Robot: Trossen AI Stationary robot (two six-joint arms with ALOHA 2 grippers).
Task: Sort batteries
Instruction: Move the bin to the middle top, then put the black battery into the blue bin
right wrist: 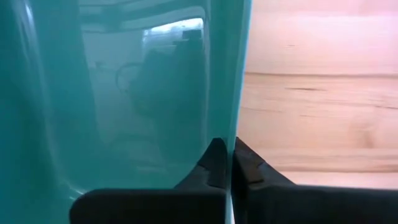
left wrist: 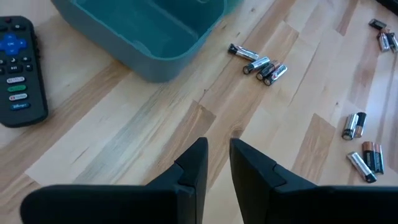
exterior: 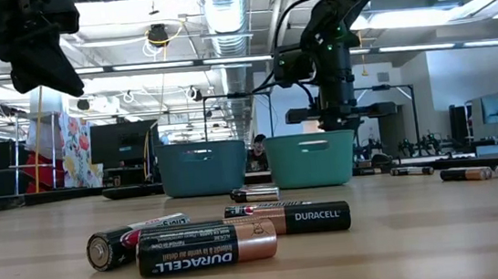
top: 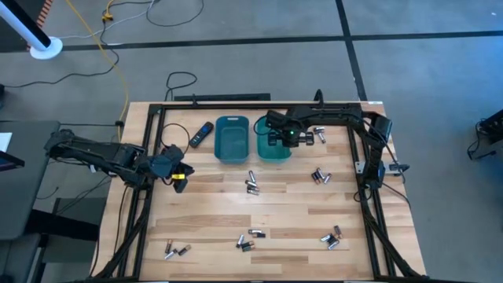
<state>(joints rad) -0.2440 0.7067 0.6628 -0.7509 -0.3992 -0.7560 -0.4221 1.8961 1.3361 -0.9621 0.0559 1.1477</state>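
Right now my right gripper (top: 284, 140) hangs over the right-hand teal bin (top: 265, 149) at the far side of the table (top: 299, 212), just beside its near-right rim. From the wrist, my two fingers (right wrist: 214, 163) are pressed together with the bin's thin wall running up between their tips; whether they actually pinch that wall I cannot quite tell, since the edge is so close to the lens. No battery shows between them.

My left gripper (top: 169, 167) waits above the table's left edge, near the black remote (top: 202, 134). Its fingers (left wrist: 194, 163) stand almost closed, a narrow slit between them, holding nothing.

The left teal bin (top: 231, 138) sits just beside the right one, touching or nearly so.

Batteries (top: 251, 185) lie scattered on the wood in small clusters: one in the middle below the bins, one to the right of it (top: 320, 177), one just beside the right bin's far-right corner (top: 311, 137), and three groups along the near edge (top: 250, 238). From table height, three dark cells with copper ends (exterior: 209, 242) lie on their sides close to the camera.
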